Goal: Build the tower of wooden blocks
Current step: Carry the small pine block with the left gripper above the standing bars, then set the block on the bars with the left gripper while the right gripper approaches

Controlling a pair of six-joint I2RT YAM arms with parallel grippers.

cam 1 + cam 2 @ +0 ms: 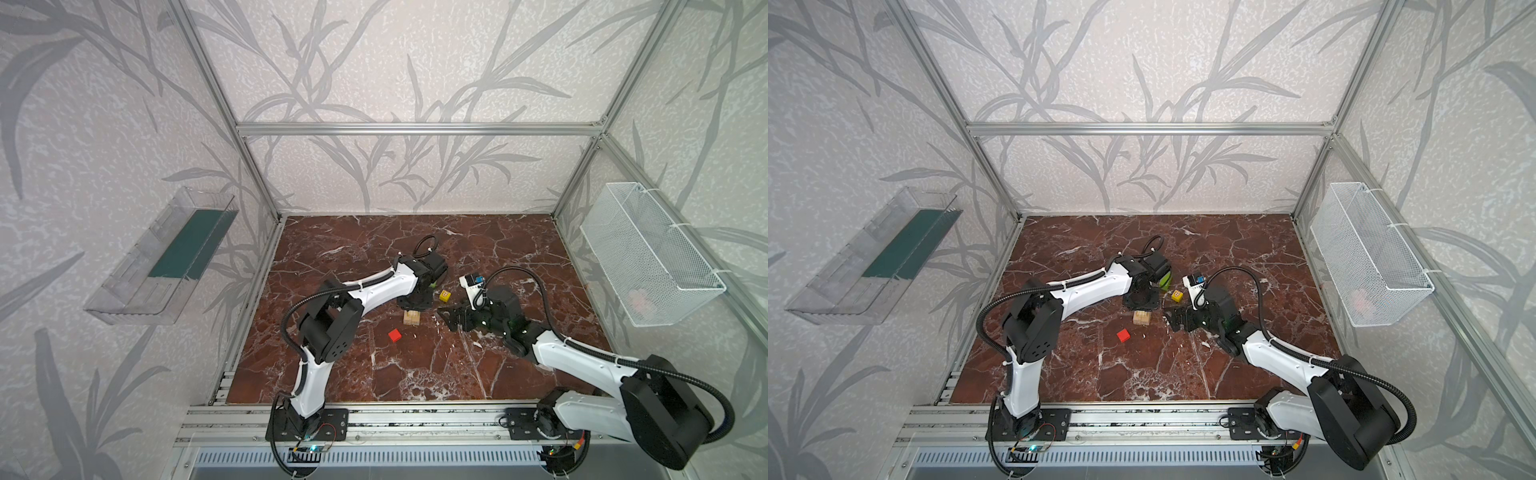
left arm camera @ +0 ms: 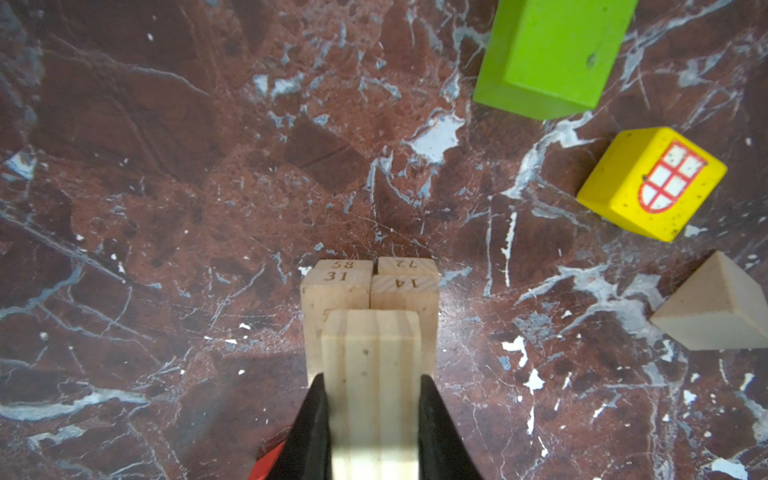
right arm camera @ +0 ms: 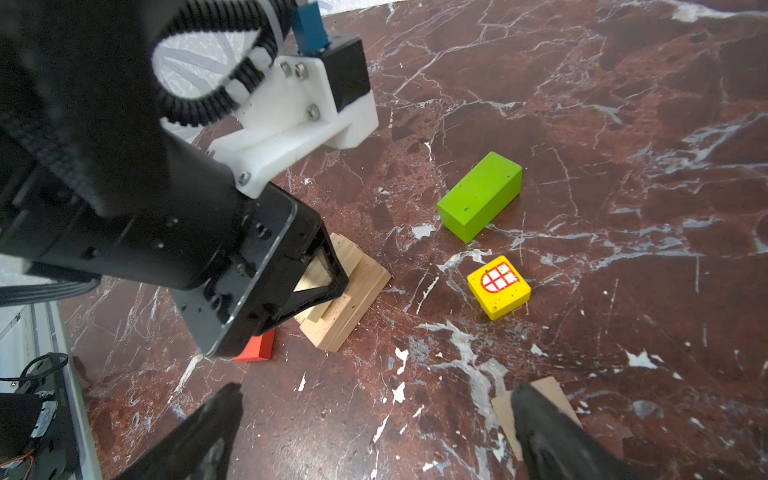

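Left gripper (image 2: 370,384): we saw it pinching a pale wood plank (image 2: 372,340), centred over the base planks (image 2: 336,291) for balance.
Right gripper (image 3: 376,399): spread wide, empty, beside a plain wood wedge (image 3: 548,390).
Loose on desk (image 1: 415,374): lime-green bar (image 3: 480,195), yellow cube (image 3: 498,286), red cube (image 1: 395,335).

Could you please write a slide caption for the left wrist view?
Left end effector gripping a wood plank over numbered planks; green block, yellow window cube, wood wedge alongside.

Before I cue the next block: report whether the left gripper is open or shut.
Shut on a pale wood plank: left gripper fingers press its two sides, above the stacked planks.
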